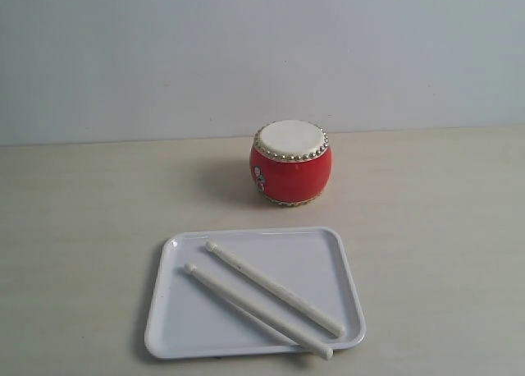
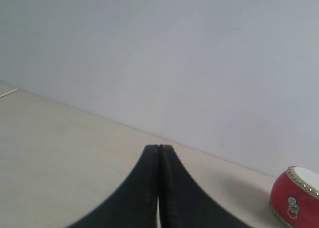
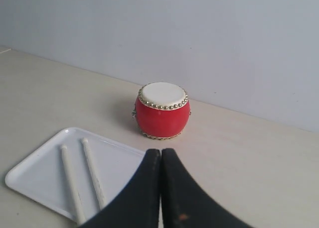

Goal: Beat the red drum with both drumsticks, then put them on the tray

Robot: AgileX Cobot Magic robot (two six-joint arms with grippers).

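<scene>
The red drum [image 1: 291, 163] stands upright on the table behind the tray; it also shows in the right wrist view [image 3: 162, 111] and at the edge of the left wrist view [image 2: 297, 198]. Two cream-white drumsticks [image 1: 275, 291] [image 1: 256, 310] lie side by side, diagonally, in the white tray [image 1: 176, 331]; the right wrist view shows both drumsticks [image 3: 71, 183] [image 3: 92, 173] in the tray [image 3: 35, 171]. My left gripper [image 2: 159, 148] is shut and empty, away from the drum. My right gripper [image 3: 161, 152] is shut and empty, on the near side of the drum and beside the tray. Neither gripper shows in the exterior view.
A pale wooden table [image 1: 426, 228] carries everything, and a plain light wall [image 1: 246, 48] stands close behind the drum.
</scene>
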